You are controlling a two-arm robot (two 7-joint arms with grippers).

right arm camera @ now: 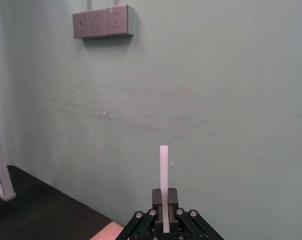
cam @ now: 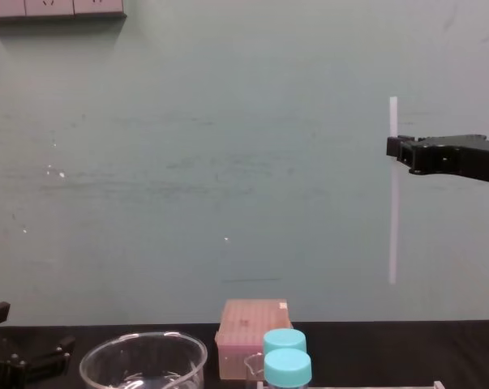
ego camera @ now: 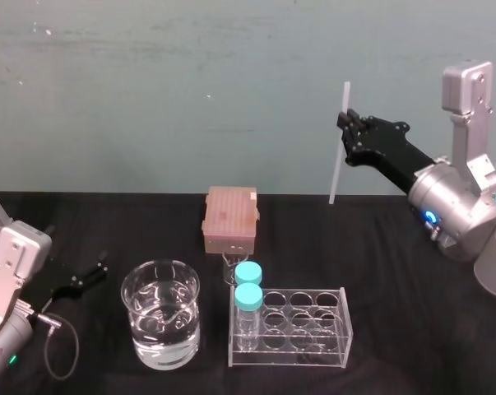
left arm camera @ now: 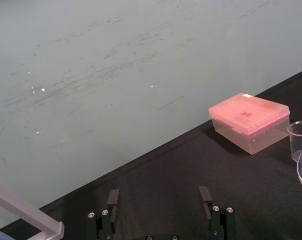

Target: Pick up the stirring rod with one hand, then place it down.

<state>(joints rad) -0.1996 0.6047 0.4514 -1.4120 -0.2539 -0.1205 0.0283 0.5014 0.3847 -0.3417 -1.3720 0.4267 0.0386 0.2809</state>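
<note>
Translucent white, glass or plastic, the stirring rod [ego camera: 336,169] looks light, stiff and kinda slick, so I'd guess it snaps if it's knocked. The right gripper [ego camera: 347,123] is clamped on its upper third, holding it upright well above the black desk [ego camera: 396,247], close to the pale green wall. Pinching nearer the middle would probably balance better. The left gripper [ego camera: 95,270] sits spread open, low beside the beaker [ego camera: 160,325]. The matte desk right of the tube rack [ego camera: 290,327] seems a decent landing spot.

— What does the chest view's bottom edge cut off?
— The glass beaker [cam: 143,361] and the blue-capped vials [cam: 287,369]; their lower parts are lost.
— And the stirring rod [right arm camera: 164,175]?
— In the right wrist view the right gripper [right arm camera: 165,196], clamped on it, hides its lower length.
</note>
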